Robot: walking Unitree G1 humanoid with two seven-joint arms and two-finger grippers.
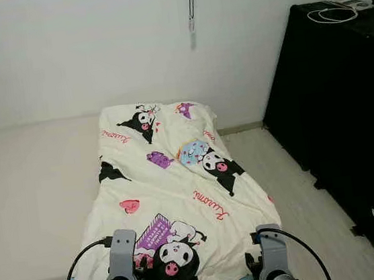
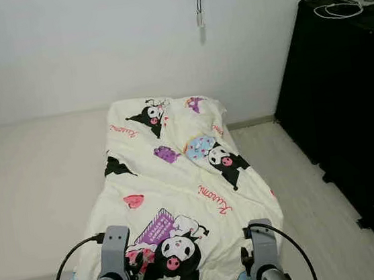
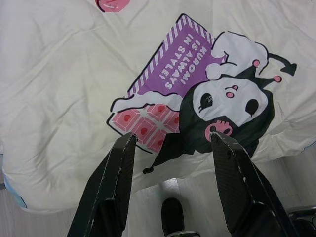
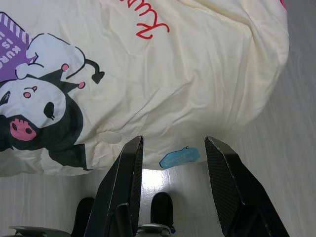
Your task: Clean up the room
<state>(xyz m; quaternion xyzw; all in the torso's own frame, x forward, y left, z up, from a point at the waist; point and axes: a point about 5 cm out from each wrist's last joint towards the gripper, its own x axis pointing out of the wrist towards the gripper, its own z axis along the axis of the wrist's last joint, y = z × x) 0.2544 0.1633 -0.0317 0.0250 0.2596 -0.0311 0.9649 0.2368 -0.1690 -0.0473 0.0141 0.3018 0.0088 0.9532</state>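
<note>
A cream blanket (image 1: 173, 195) printed with black cartoon characters lies spread along the right side of a bare mattress (image 1: 31, 198), its near edge hanging over the bed's foot. My left gripper (image 3: 170, 140) hovers open above that near edge, over the purple sign and the black character face (image 3: 227, 106). Over the blanket's near right corner (image 4: 237, 113) my right gripper (image 4: 173, 143) stands open, with the pale floor below. Neither gripper touches the cloth. Both wrists (image 1: 123, 265) (image 1: 273, 255) show at the bottom of the head view.
A tall black cabinet (image 1: 339, 109) stands on the right with white cables and a device (image 1: 334, 11) on top. Pale floor (image 1: 302, 201) runs between it and the bed. A blind cord (image 1: 191, 11) hangs on the white wall. My own feet (image 4: 160, 210) are below.
</note>
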